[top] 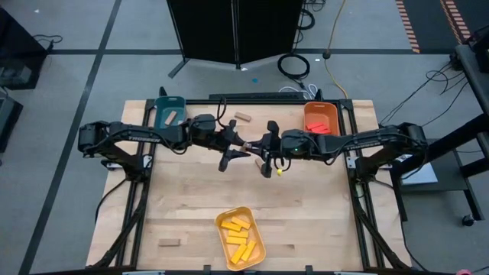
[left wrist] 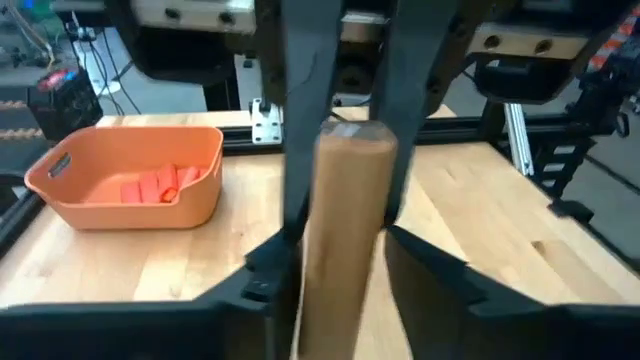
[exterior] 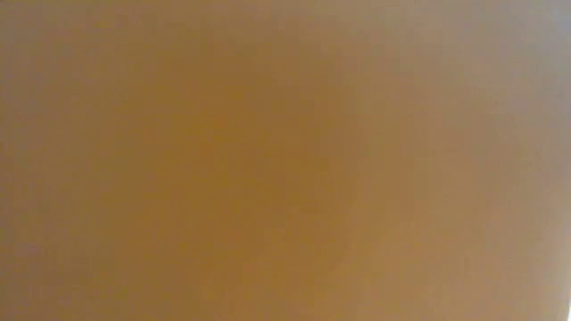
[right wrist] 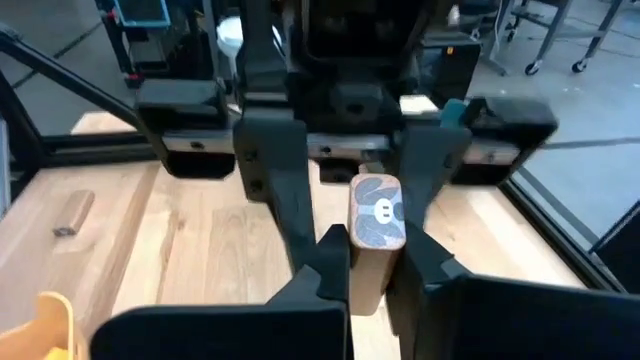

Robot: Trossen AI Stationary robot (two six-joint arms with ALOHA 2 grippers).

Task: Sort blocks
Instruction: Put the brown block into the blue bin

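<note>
Sorting looks mostly done to me. Reading the table [top: 321,221] like a clock from above: the yellow tray [top: 256,229] at 6 o'clock has a pile of yellow blocks [top: 235,233] in it, and the orange tray [top: 307,114] at about 1 o'clock holds the red blocks [top: 322,126]. The teal tray [top: 159,107] at 11 o'clock has just one wooden block [top: 171,117] inside.

What's left is the plain wood. One loose block [top: 243,117] lies at 12 o'clock near the back edge, one near the centre, and another stray block [top: 170,243] sits at 7 o'clock near the front. I can't spot any red or yellow ones lying loose.

The tan block [top: 246,144] in play is up off the table at dead centre, where both arms meet nose to nose. The right gripper [top: 258,149] is clenched on one end of it. The left gripper [top: 238,147] sits around the other end, and I honestly can't tell whether it has clamped down yet. My guess is a handover toward the teal tray, so four wooden ones to go counting this one
</note>
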